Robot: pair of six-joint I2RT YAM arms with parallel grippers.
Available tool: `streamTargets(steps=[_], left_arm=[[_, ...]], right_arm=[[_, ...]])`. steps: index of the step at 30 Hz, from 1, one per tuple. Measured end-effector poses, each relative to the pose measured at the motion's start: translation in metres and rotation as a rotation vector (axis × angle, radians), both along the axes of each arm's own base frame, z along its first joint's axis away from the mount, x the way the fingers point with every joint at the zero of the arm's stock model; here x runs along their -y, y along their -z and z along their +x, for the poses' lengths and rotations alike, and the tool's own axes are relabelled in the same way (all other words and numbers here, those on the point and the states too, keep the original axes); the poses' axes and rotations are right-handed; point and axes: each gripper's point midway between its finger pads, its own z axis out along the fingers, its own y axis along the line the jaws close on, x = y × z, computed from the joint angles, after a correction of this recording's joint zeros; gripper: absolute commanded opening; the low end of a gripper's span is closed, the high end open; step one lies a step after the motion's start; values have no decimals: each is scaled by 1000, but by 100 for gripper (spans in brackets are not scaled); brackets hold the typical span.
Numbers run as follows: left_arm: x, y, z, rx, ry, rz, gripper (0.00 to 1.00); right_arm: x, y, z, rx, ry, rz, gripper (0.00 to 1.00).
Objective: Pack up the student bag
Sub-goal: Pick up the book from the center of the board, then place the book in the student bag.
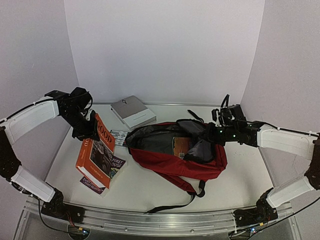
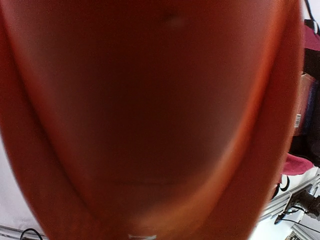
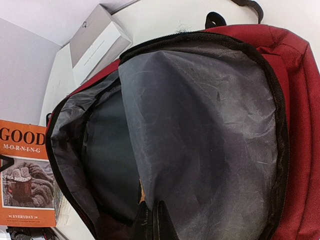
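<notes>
student bag (image 1: 175,162): red matt cloth, crinkled grey lining (image 3: 200,135).

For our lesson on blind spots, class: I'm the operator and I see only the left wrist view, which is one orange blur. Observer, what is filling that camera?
Observer: The left claw grips the top of an orange book titled Good Morning, which is held tilted above the table.
Operator: Is the bag ready to take it?
Observer: The student bag lies open beside the book, with its grey lining showing.
Operator: What holds it open?
Observer: The right claw has its fingertips pressed together on the lining inside the mouth.
</notes>
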Motion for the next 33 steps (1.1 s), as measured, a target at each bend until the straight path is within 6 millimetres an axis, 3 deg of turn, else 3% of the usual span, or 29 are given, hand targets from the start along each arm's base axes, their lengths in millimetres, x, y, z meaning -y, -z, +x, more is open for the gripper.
streamTargets(steps=[5, 11, 16, 20, 25, 33], left_arm=[[15, -39, -3, 91, 20, -139, 24], [56, -100, 1, 214, 109, -425, 24], [88, -122, 10, 214, 204, -592, 24], [114, -119, 24, 163, 296, -670, 25], [146, -94, 37, 71, 426, -714, 25], [195, -61, 38, -28, 631, -731, 27]], right_arm=[[-1, -7, -3, 9, -10, 14, 0], [-2, -14, -6, 20, -29, 27, 0], [-6, -15, -10, 21, -62, 32, 0], [-10, -16, -13, 25, -100, 35, 0], [-15, -21, -15, 37, -149, 46, 0], [-21, -29, -17, 53, -186, 57, 0]])
